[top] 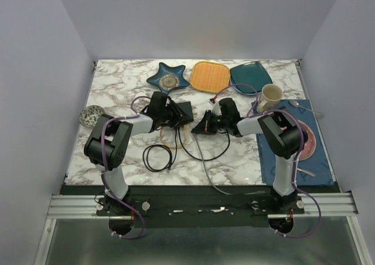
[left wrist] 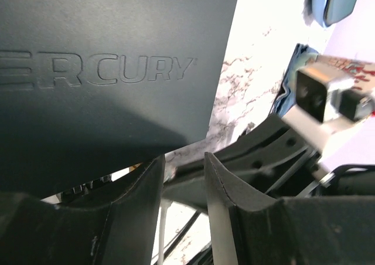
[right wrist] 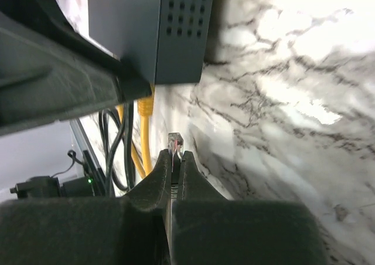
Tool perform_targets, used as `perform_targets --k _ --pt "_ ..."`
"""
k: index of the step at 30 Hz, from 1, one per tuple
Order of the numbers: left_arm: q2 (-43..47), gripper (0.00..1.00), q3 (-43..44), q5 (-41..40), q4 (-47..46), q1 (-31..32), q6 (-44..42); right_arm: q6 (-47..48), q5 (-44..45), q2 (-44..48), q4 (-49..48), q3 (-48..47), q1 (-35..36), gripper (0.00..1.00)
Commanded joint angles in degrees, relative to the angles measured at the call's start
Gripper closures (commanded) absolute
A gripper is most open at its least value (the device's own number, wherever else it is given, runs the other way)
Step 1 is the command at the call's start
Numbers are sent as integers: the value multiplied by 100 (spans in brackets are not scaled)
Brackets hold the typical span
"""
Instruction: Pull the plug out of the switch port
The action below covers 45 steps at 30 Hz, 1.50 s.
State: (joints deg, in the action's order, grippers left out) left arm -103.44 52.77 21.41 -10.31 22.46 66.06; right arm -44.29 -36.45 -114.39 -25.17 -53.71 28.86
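Observation:
The switch [top: 183,109] is a flat matte black box at the table's middle. Its lid, lettered "MERCURY", fills the upper left of the left wrist view [left wrist: 105,71]. My left gripper [top: 169,116] sits at its near left edge. In the left wrist view my left gripper [left wrist: 183,162] has its jaws apart with marble, cable, the plug and my right gripper's black fingertip showing between them. My right gripper [top: 205,124] is just right of the switch. In the right wrist view it [right wrist: 174,155] is shut on a clear plug [right wrist: 175,141], held clear of the vented switch side [right wrist: 176,30].
A yellow cable [right wrist: 145,130] stays plugged in the switch, and black cables [top: 157,157] loop in front. A grey cable [top: 203,156] trails to the near edge. A star dish [top: 168,77], orange plate [top: 210,76], teal plate [top: 250,76], mug [top: 270,96], blue mat [top: 293,159] and small bowl [top: 91,115] surround.

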Motion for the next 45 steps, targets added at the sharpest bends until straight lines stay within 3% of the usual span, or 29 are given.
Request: perform_targets --k 1,5,9,14,15,16,17,27,36,42,45 --pt "-133 52 58 -348 231 -84 3 193 -91 355 250 238 76 99" --pt "217 52 -100 -357 -14 -84 -58 333 576 1031 389 432 76 99" --pt "675 50 -241 -260 -322 -92 -304 798 1585 1996 1213 213 76 99" --pt "1368 41 -794 -84 -1112 -40 -419 1168 2264 2623 1900 -366 76 99" --pt "1483 38 -908 -119 -1262 4 -514 1256 2395 2667 2189 -490 76 99" --pt "1606 4 -1179 -154 -1446 56 -576 1274 2440 2728 2305 -630 76 99" --pt "1834 1 -1321 -189 -1927 214 -655 1300 2467 2746 2410 -823 76 99" --pt "3391 1 -2192 -1709 -2362 1778 -1886 967 2282 3036 2965 -1247 172 99" --pt "3058 2 -2175 -1350 -2503 2043 -1869 879 2379 3344 3070 -1177 471 99" --pt "2777 12 -2140 -1368 -2327 2087 -1790 800 2362 3660 3106 -1054 515 99" --pt "2724 25 -2078 -1167 -2353 2087 -1676 799 2335 3774 3114 -1045 533 99"
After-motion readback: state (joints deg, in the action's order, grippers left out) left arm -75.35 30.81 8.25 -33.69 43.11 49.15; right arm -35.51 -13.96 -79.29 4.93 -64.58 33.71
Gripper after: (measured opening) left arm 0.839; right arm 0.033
